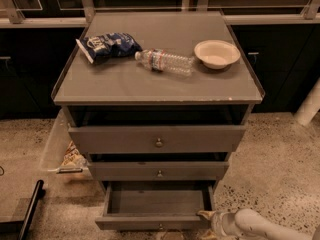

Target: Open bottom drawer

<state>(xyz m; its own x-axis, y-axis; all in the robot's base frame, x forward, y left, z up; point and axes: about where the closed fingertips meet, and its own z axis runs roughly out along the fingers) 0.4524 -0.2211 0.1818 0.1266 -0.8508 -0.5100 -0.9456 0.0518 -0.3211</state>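
Observation:
The bottom drawer (150, 220) is the lowest and narrowest of three grey drawers in the cabinet. It stands pulled out, its empty inside showing, with its small round knob (160, 227) at the frame's bottom edge. My gripper (207, 217) is at the drawer's front right corner, low in the view, touching or just beside the front panel. The white arm (260, 228) runs off to the bottom right.
The middle drawer (159, 170) and top drawer (157, 139) stand slightly out. On the cabinet top (125, 86) lie a blue chip bag (107, 45), a plastic water bottle (165, 62) and a white bowl (217, 53). A clear bin (62, 149) sits on the floor to the left.

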